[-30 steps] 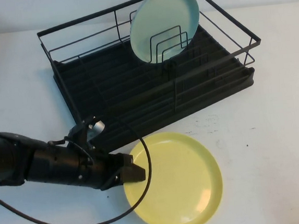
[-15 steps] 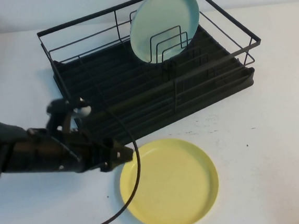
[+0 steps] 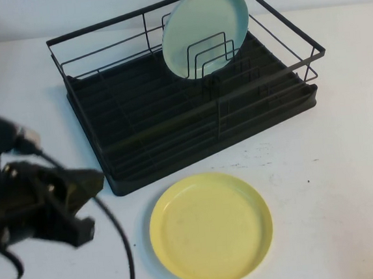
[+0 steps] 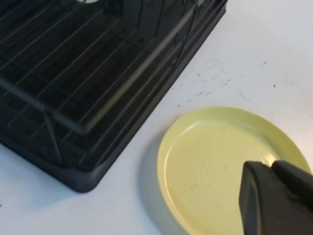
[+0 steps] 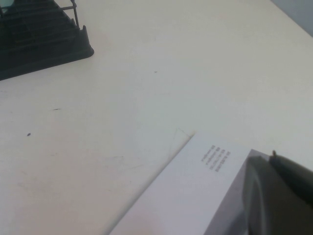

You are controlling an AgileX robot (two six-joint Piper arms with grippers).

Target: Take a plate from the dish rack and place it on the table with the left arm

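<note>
The white bench (image 3: 345,165) is brightly and evenly lit from above, and only a soft, pale shadow is cast around the yellow plate (image 3: 210,227). The left arm (image 3: 28,199) is smeared by blur in the high view. In the left wrist view, the left tool (image 4: 279,200) is seen dark and out of focus.

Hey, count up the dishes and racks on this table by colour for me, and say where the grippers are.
Pale yellow plate, flat on the table: 1
Mint-blue plate, upright in the rack: 1
Black dish rack: 1
Total: 3
Left gripper: shut, empty, left of the yellow plate.
Right gripper: by a white and grey object.
</note>
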